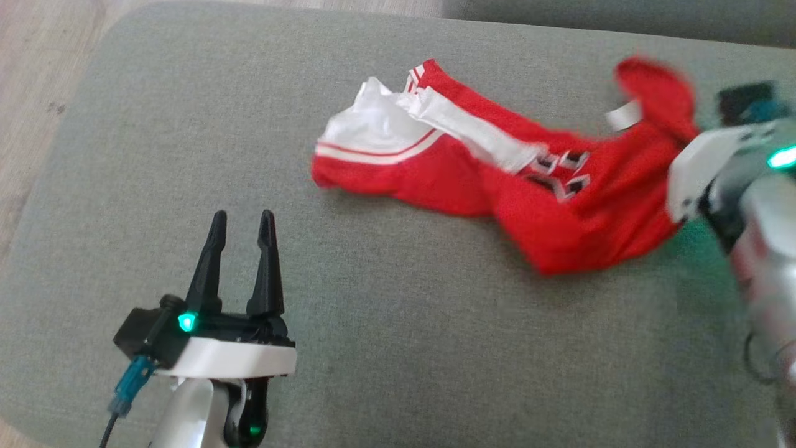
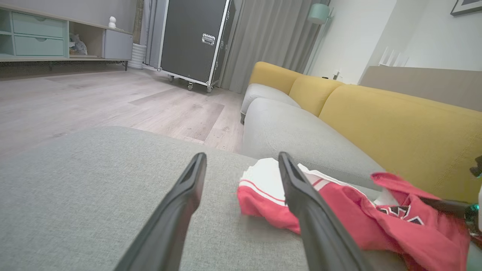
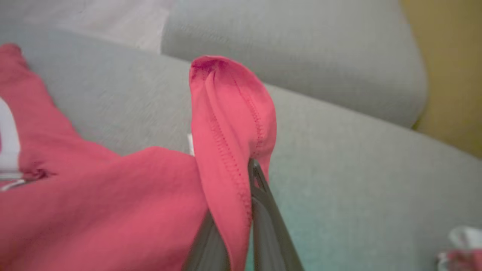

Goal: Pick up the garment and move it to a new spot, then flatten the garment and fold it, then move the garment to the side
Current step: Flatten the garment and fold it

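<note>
Firstly, head view: the red-and-white garment (image 1: pixel 559 205) is seen crumpled at centre-right on the grey cushion (image 1: pixel 404 348). The left gripper (image 1: pixel 243 215) is held at lower left, fingers spread, well apart from it. Left wrist view: garment (image 2: pixel 376 222) is seen at lower right, past the spread fingers. Right wrist view: a red hem fold is pinched by the right gripper (image 3: pixel 246 177) at bottom centre.
</note>
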Tool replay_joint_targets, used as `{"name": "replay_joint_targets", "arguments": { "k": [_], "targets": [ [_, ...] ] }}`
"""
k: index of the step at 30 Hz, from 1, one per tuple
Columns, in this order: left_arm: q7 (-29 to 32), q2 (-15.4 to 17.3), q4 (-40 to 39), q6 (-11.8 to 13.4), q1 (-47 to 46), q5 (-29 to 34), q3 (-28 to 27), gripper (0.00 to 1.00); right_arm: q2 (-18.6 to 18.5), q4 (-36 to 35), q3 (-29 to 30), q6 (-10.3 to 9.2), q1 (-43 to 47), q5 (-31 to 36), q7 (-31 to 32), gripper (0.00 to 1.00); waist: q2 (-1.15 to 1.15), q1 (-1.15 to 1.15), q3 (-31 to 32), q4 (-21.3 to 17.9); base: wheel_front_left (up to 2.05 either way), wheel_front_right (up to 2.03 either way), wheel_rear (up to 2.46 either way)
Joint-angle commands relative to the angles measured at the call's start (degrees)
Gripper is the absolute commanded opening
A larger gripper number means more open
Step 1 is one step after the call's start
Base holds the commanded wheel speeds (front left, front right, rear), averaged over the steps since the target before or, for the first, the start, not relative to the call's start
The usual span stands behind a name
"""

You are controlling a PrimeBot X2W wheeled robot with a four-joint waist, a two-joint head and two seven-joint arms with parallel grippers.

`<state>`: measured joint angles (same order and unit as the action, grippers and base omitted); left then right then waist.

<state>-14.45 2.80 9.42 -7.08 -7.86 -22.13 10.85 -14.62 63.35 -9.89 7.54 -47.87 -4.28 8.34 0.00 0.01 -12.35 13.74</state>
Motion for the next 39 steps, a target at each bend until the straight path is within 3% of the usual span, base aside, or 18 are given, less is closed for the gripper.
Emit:
{"name": "replay_joint_targets", "arguments": {
  "k": [1, 5, 6, 7, 16, 23, 27, 30, 35, 39],
  "targets": [
    [-0.5, 0.1, -1.7, -0.2, -2.3, -0.1, -1.4, 1.0, -1.5, -1.3, 0.4, -0.05, -5.0, 2.5, -3.0, 0.0, 0.0, -0.01, 0.0, 0.0, 0.0, 0.0, 0.0],
    [-0.5, 0.1, -1.8, -0.2, -2.4, -0.4, -0.9, 1.0, -2.8, 0.4, 1.9, -0.05, -8.4, 6.8, -6.1, 0.0, 0.0, -0.01, 0.0, 0.1, 0.0, 0.0, 0.0],
    [-0.5, 0.1, -1.9, -0.2, -2.4, -0.4, -0.9, 1.0, -2.6, 1.0, 2.0, -0.05, -8.9, 7.6, -6.4, 0.28, 0.0, -0.01, 0.0, 0.1, 0.0, 0.0, 0.0],
    [-0.5, 0.1, -1.9, -0.2, -2.4, -0.4, -0.9, 1.0, -2.4, 1.9, 2.5, -0.05, -9.3, 8.0, -6.4, 1.0, 0.0, -0.01, 0.0, 0.0, 0.0, 0.0, 0.0],
    [-0.5, 0.1, -2.3, -0.2, -2.2, 0.1, -2.1, 1.0, 1.2, 3.4, 4.8, -0.05, -9.9, 10.1, -15.8, 1.0, 0.0, -0.01, 1.6, -2.7, 0.0, 0.0, 0.0],
    [-0.5, 0.1, -3.2, -0.2, -0.7, 0.8, -3.9, 1.0, 5.7, -1.1, 7.9, -0.05, -6.2, 7.8, -22.8, 1.0, 0.0, -0.01, 4.9, -7.1, 0.0, 0.0, 0.0],
    [-0.5, 0.1, -3.9, -0.3, 0.3, 0.9, -5.0, 1.0, 8.9, -9.7, 9.4, -0.05, -0.3, 5.8, -23.3, 1.0, 0.0, -0.01, 6.6, -9.8, 0.0, 0.0, 0.0],
    [-0.5, 0.1, -4.6, -0.3, 1.0, 0.9, -5.8, 1.0, 11.2, -22.1, 9.7, -0.05, 9.6, 3.1, -23.3, 1.0, 0.0, -0.01, 7.4, -12.0, 0.0, 0.0, 0.0],
    [-0.5, 0.1, -4.6, -0.3, 1.5, 1.0, -6.0, 1.0, 11.7, -34.4, 6.6, -0.05, 23.6, -4.1, -23.3, 1.0, 0.0, -0.01, 8.0, -13.6, 0.0, 0.0, 0.0],
    [-0.5, 0.1, -4.5, -0.3, 1.7, 0.9, -5.9, 1.0, 11.7, -39.6, 4.0, -0.05, 32.3, -6.8, -23.3, 1.0, 0.0, -0.01, 8.0, -14.3, 0.0, 0.0, 0.0]
  ]
}}
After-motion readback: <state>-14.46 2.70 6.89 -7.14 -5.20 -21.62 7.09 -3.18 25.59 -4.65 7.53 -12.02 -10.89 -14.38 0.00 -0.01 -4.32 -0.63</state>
